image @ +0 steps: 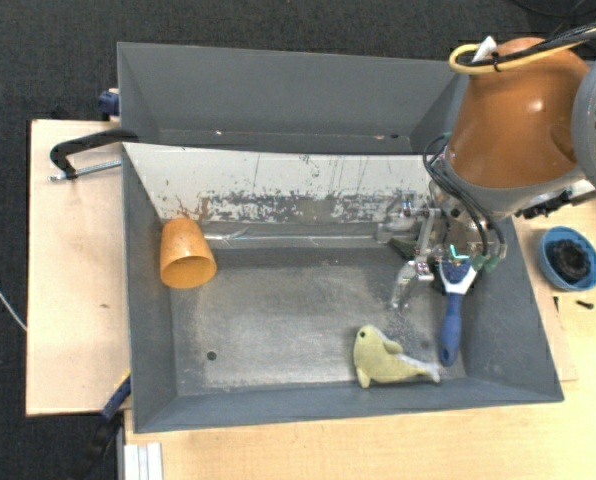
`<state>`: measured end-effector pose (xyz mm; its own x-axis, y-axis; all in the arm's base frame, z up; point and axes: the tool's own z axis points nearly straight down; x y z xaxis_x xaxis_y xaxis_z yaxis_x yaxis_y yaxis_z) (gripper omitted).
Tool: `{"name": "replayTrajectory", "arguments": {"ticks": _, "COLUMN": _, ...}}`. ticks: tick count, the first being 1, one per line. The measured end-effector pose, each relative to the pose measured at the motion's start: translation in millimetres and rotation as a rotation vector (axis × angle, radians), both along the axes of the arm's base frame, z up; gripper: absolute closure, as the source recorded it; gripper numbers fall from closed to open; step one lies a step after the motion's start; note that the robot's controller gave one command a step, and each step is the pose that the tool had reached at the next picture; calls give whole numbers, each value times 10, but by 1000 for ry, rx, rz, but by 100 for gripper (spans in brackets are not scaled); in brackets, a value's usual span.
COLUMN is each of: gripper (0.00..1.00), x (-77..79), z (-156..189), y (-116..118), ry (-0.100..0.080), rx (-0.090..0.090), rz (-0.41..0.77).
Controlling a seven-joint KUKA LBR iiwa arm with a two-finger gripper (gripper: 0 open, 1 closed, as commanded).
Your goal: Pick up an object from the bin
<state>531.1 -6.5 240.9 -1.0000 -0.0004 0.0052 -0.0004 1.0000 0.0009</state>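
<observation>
The arm comes in from the right of the camera view, its wrist under a rounded orange cover [513, 118] with cables running across the top. Below the cover the pincer [430, 260] hangs low over the right part of the grey metal bin [278, 318], close to the back wall and near the floor. The view does not show how wide the pincer is set, so whether it is open or closed cannot be told, nor whether it has hold of anything.

The thing nearest to it is a blue-handled brush [450, 323]. It lies along the right side of the bin floor, near the foot of the sloping right wall. Its white head points toward the back and sits just beside the pincer's tip, and its blue handle runs toward the front wall. Whether the head touches the pincer cannot be made out.

Just in front of the pincer, near the front wall, a pale yellow-green plush toy [383, 361] shaped like a small seal or whale lies on the floor. Its tail end reaches close to the lower end of the brush handle.

Well apart from these, at the left of the bin near the back wall, an orange cup [186, 253] lies on its side with its open mouth turned toward the front.
</observation>
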Motion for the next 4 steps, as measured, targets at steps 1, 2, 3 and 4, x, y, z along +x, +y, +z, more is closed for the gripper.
{"name": "replayTrajectory", "arguments": {"ticks": 1, "gripper": 0, "x": -409, "z": -1155, "y": -448, "ry": 3, "rx": 0, "rz": 37}}
{"name": "replayTrajectory", "arguments": {"ticks": 2, "gripper": 0, "x": -326, "z": -1674, "y": -467, "ry": -8, "rx": 1, "rz": 259}}
{"name": "replayTrajectory", "arguments": {"ticks": 3, "gripper": 100, "x": -347, "z": -1677, "y": -483, "ry": -1, "rx": 0, "rz": 260}}
{"name": "replayTrajectory", "arguments": {"ticks": 4, "gripper": 100, "x": -250, "z": 71, "y": -656, "ry": -20, "rx": -4, "rz": 360}}
